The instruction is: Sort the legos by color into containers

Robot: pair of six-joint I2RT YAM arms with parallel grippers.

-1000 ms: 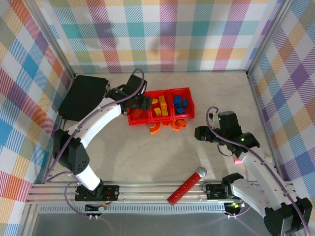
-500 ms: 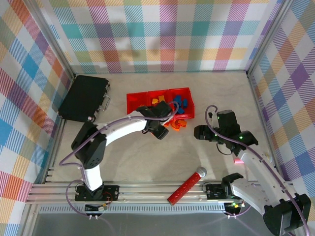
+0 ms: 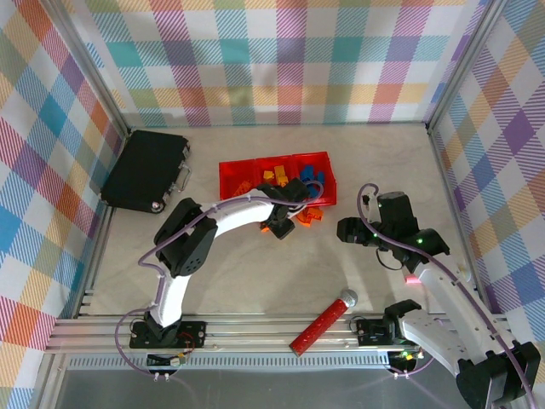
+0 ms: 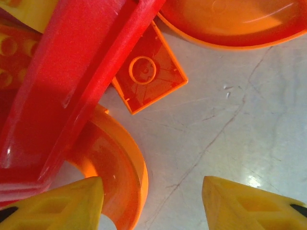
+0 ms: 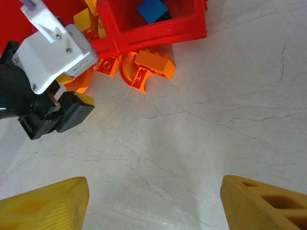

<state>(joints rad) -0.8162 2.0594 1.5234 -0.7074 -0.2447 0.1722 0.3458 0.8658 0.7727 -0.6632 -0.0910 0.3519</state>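
Our right gripper [image 5: 154, 184] hangs open over bare table [image 5: 201, 139]. Our left gripper [image 4: 151, 188] stands open, empty, beside an orange arch [image 4: 122, 165]. It looks light, hard and slick, so we'd pinch its flat sides. It lies against the red bins [image 4: 72, 72].

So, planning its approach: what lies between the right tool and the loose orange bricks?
Bare tabletop runs from the right tool up to the orange bricks, in the right wrist view.

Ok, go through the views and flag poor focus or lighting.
Left wrist: too close, so the arched orange brick and red bin wall look soft, with a glare spot on the table. Right wrist: crisp, table cracks sharp, soft shadows under the loose orange bricks. Top external: evenly lit, sharp throughout.
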